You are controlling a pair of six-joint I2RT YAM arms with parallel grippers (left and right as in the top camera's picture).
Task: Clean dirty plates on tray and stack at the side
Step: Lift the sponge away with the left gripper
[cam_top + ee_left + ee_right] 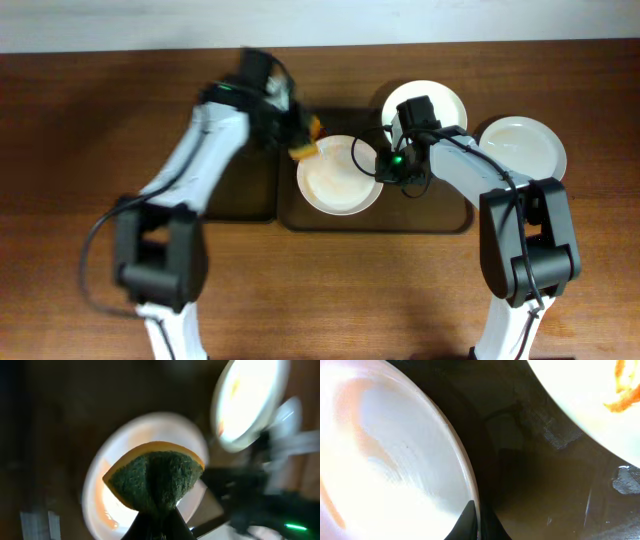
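Observation:
A white plate (338,178) with faint orange streaks lies on the dark tray (440,218). My left gripper (296,140) is shut on a yellow-green sponge (304,150) at the plate's upper left rim; the sponge (156,480) hangs over the plate (102,505) in the left wrist view. My right gripper (382,168) is shut on the plate's right rim (470,485). A second plate (440,103) with orange streaks (620,395) sits at the tray's back right. A third plate (524,146) rests on the wood tabletop (600,250) to the right.
A narrower black tray (240,190) lies left of the dark tray, under my left arm. The table's far edge runs along the top of the overhead view.

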